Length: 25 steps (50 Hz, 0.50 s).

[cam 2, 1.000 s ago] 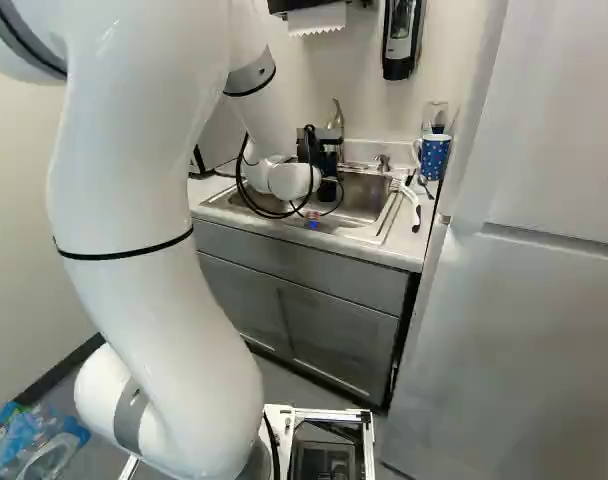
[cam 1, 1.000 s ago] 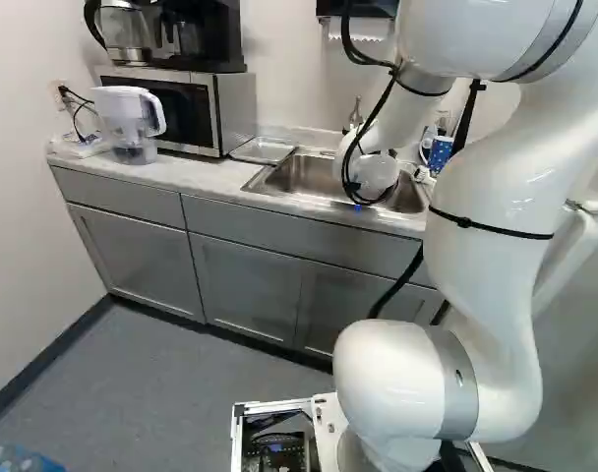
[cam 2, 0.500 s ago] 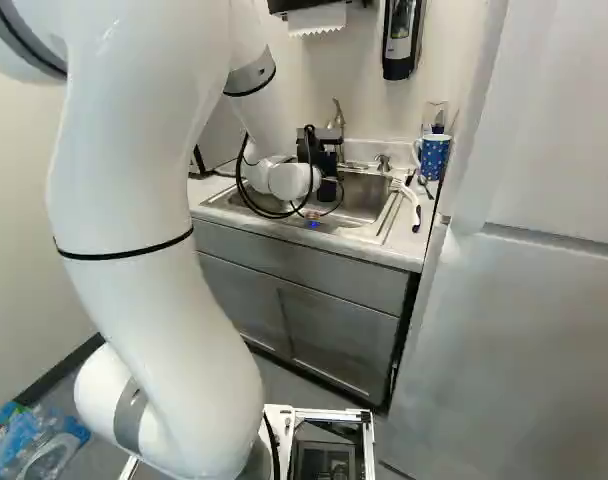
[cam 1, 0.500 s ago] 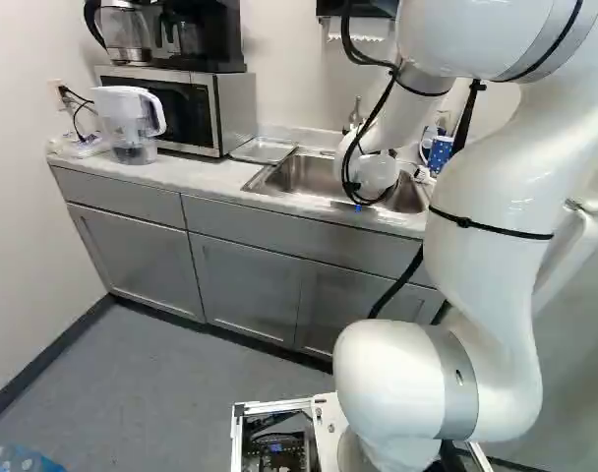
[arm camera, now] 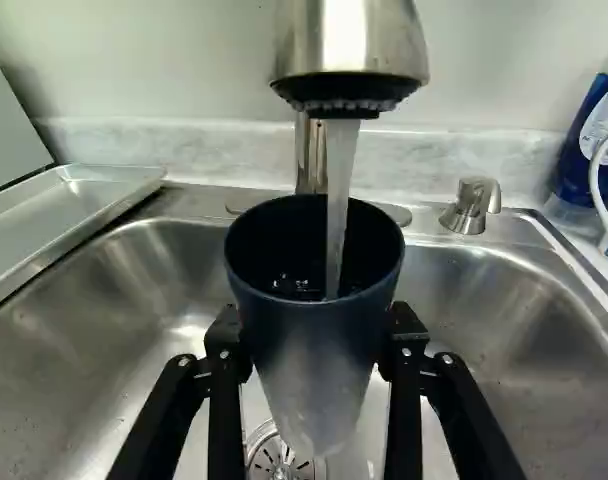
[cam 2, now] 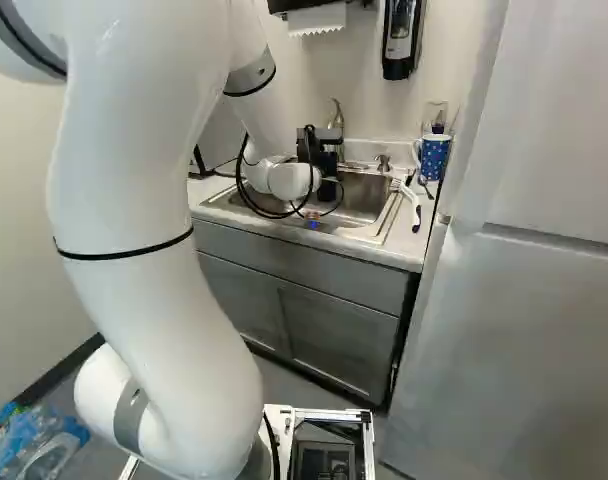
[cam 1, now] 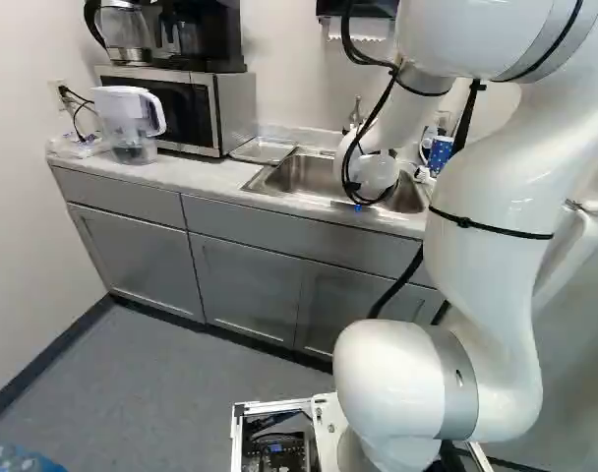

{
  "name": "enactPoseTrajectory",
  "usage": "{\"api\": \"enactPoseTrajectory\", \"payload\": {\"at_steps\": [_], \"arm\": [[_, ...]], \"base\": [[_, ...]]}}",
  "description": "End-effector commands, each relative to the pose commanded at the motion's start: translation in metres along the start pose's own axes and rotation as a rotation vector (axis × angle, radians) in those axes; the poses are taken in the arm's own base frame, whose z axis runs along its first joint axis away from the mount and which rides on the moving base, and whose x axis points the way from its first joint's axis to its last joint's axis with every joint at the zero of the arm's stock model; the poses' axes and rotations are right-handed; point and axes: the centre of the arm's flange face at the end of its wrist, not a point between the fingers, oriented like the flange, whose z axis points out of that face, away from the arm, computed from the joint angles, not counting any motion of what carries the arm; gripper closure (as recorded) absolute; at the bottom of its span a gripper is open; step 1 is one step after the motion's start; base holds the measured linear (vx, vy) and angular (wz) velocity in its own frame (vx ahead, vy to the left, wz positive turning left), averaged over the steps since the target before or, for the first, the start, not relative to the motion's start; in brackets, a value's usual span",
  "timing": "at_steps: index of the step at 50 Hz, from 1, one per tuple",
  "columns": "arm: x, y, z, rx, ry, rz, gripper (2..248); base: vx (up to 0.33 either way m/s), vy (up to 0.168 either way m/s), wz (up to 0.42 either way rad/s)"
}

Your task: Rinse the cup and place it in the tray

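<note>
Two fingers of the black hand (cam 2: 325, 160) stood part-open, pressed on opposite sides of the dark blue cup (arm camera: 319, 350), and that was a proper hold! Up above, the faucet (arm camera: 349, 50) was running, its water (arm camera: 337, 210) pouring straight into the cup's upturned mouth, all of it over the steel sink (arm camera: 104, 330). And the tray (arm camera: 64, 220)? Beside the sink, on the table (cam 1: 206, 177), with the cup well apart from it. Near the sink's other side stood a dotted blue mug (cam 2: 434, 157).

Bright, soft indoor light, white highlights on the arm (cam 1: 491, 265), glare on the steel sink (arm camera: 114, 310)
</note>
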Motion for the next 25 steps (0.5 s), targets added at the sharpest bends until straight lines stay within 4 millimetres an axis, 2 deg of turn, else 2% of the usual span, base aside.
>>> {"api": "enactPoseTrajectory", "payload": {"at_steps": [25], "arm": [[0.0, 0.0, 0.0, 0.0, 0.0, 0.0, 124]], "base": [[0.0, 0.0, 0.0]]}}
